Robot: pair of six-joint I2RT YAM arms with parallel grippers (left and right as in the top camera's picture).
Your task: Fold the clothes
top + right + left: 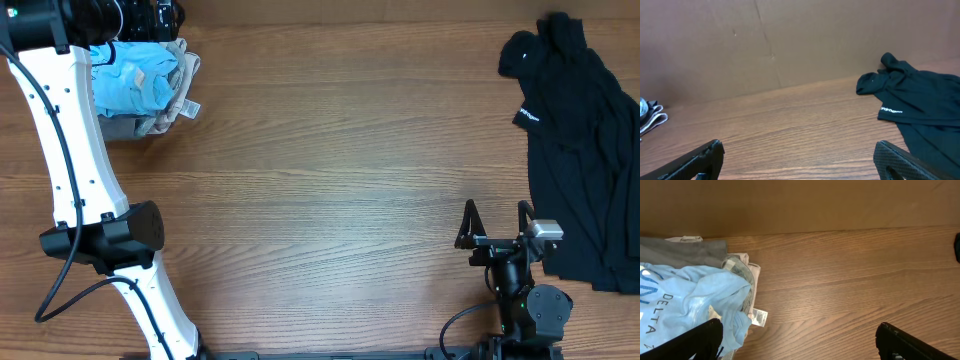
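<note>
Wood-grain table (330,170) stretching out below a plain brown wall (765,45), black garment (585,150) lying crumpled at its far right edge, light blue shirt (135,75) topping a clothes heap (150,125) far left, left gripper (800,340) hovering at the shirt's edge with fingers spread, right gripper (496,225) sitting splayed and empty near the black garment.

The worktop (330,200) is wood-grain laminate in a warm mid-brown, with the grain running from side to side. Soft, even light falls on it, leaving a pale sheen in places and no hard shadows. Along its far edge stands a plain, matte brown wall (740,40), crossed by a faint, slightly slanted seam (765,35).
</note>
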